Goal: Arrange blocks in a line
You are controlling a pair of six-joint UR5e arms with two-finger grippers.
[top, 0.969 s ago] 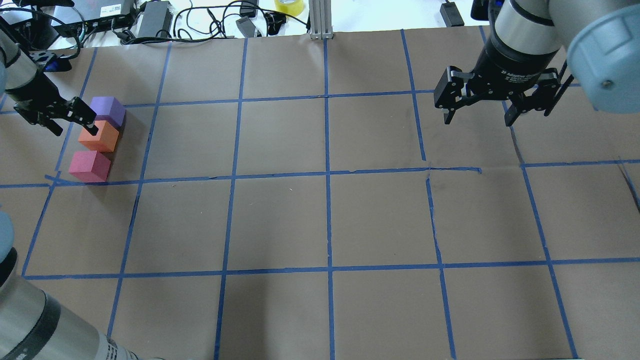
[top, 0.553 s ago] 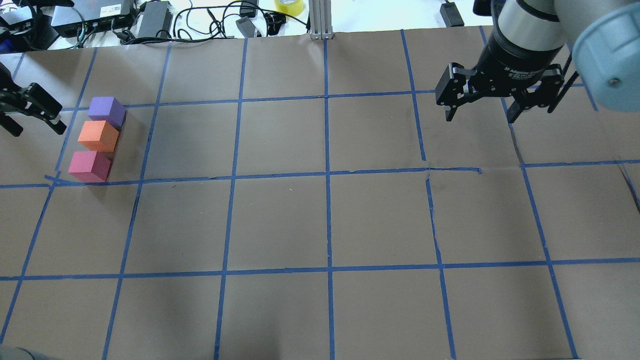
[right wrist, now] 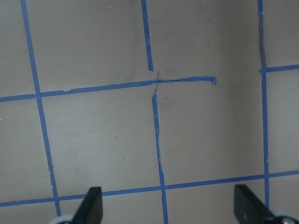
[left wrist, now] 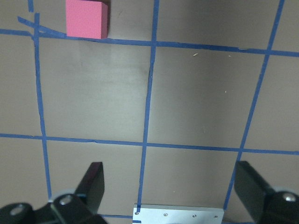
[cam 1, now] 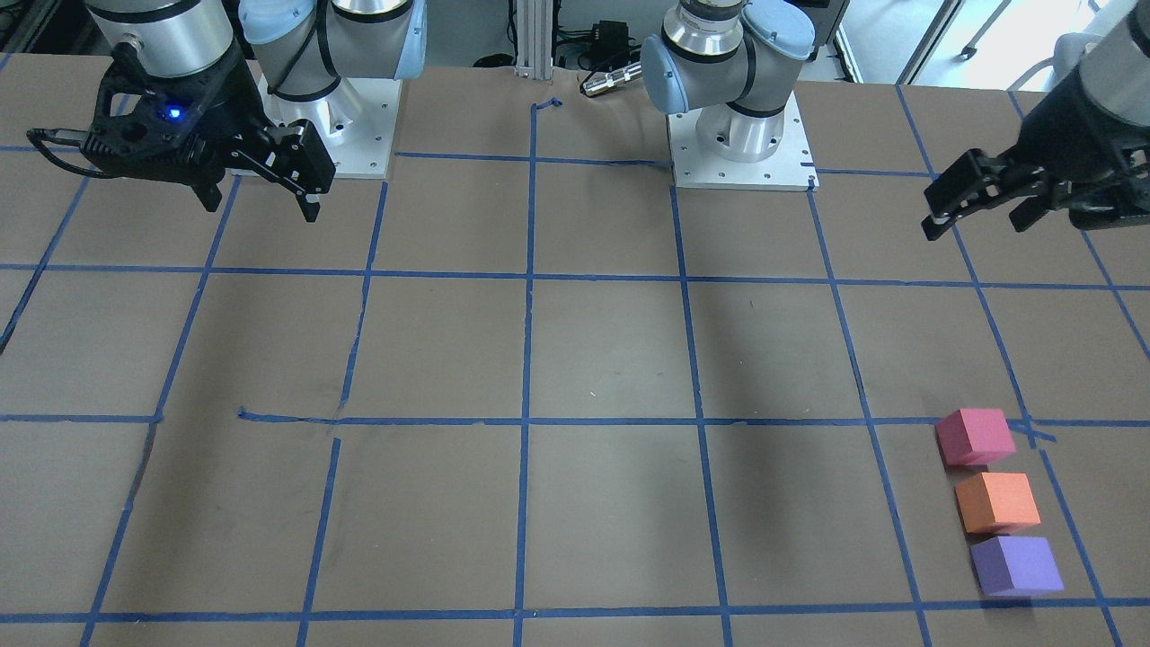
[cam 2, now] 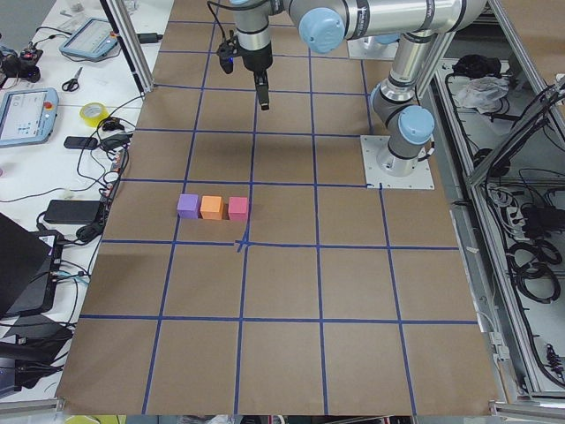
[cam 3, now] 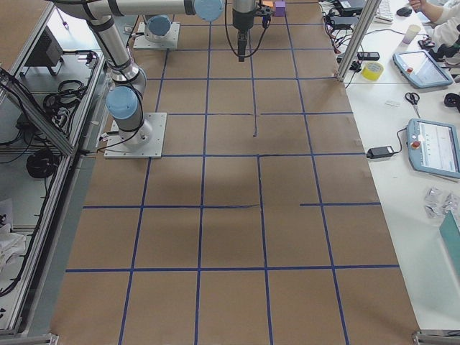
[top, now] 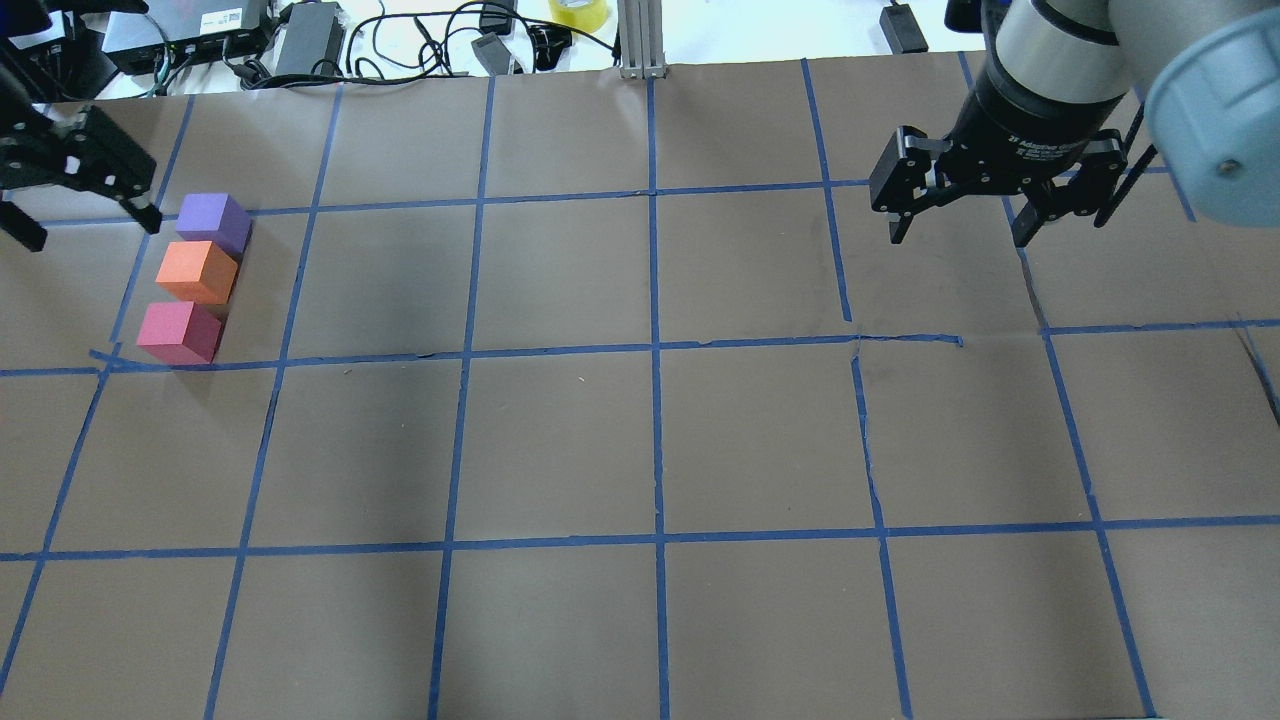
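Three cubes lie in a close row on the brown table [top: 560,440] at its far left: purple [top: 213,222], orange [top: 197,272], pinkish-red [top: 179,332]. They also show in the front view: pinkish-red [cam 1: 974,436], orange [cam 1: 996,502], purple [cam 1: 1016,565]. My left gripper [top: 92,232] is open and empty, raised to the left of the purple cube and apart from it. Its wrist view shows only the pinkish-red cube [left wrist: 86,18]. My right gripper [top: 958,238] is open and empty, raised over the far right of the table.
Blue tape lines [top: 655,350] divide the table into squares. Cables and power bricks [top: 310,35], a yellow tape roll [top: 580,12] and a metal post [top: 640,40] lie along the far edge. The two robot bases [cam 1: 741,135] stand at the robot's side.
My left gripper has drawn back from the orange cube to the left and risen, open. The cubes have not moved. My right gripper has barely shifted.
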